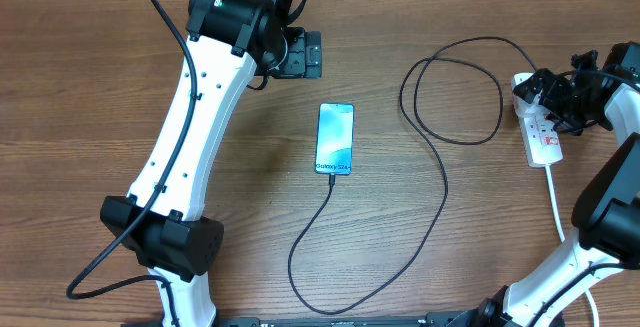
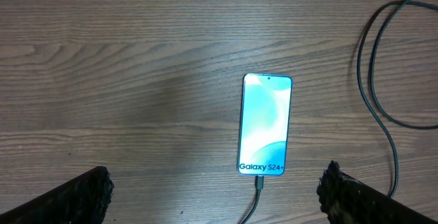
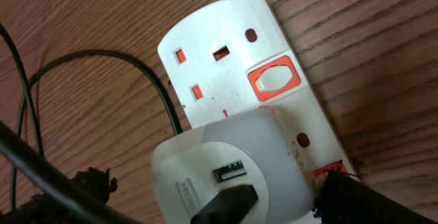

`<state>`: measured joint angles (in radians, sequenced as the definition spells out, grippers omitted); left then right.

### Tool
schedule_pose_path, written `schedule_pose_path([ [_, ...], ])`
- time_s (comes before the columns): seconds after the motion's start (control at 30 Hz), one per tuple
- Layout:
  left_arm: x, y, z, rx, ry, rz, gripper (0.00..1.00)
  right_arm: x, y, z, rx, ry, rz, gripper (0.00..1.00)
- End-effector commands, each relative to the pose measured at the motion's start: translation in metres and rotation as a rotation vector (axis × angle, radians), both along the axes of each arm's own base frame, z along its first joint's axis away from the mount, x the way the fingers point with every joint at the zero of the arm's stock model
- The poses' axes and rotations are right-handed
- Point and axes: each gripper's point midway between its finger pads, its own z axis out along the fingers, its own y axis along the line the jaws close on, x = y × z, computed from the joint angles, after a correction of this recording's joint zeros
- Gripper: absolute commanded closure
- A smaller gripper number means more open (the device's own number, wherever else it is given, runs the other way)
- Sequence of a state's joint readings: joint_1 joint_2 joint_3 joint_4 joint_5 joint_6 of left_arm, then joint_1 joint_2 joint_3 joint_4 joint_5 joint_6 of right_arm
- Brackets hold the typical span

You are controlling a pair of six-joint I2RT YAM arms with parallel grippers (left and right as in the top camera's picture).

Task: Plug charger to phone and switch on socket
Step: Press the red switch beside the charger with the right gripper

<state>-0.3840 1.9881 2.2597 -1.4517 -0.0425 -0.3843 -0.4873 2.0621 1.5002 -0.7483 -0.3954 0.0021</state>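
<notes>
The phone (image 1: 335, 139) lies face up mid-table with its blue screen lit. It also shows in the left wrist view (image 2: 265, 125). The charger's black cable (image 1: 443, 182) has its tip in the phone's bottom end (image 2: 259, 183) and loops right to the socket. The socket (image 1: 541, 135) is a white power strip at the right. A white adapter (image 3: 205, 162) sits in it, with the charger's black plug (image 3: 226, 207) in the adapter. My right gripper (image 3: 215, 193) is open astride the adapter, one fingertip by an orange mark. My left gripper (image 2: 215, 196) is open and empty, above the table beyond the phone.
The strip's free outlet has an orange-ringed white switch (image 3: 274, 79). Its white cord (image 1: 556, 202) runs toward the front right. The cable makes a wide loop (image 1: 452, 89) between the phone and the strip. The left arm (image 1: 190, 117) spans the table's left side.
</notes>
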Motion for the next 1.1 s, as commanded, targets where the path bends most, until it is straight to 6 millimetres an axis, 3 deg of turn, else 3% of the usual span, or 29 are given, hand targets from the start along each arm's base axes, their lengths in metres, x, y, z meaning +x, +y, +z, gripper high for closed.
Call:
schedule_pose_path([
  [0.0,0.002,0.004,-0.001,0.022,-0.004,-0.007,0.0,0.004,0.005,-0.007,0.011,0.007,0.02,0.0],
  [1.07,0.002,0.004,-0.001,0.022,-0.005,-0.007,0.0,-0.004,0.025,-0.008,0.121,0.013,0.045,0.0],
])
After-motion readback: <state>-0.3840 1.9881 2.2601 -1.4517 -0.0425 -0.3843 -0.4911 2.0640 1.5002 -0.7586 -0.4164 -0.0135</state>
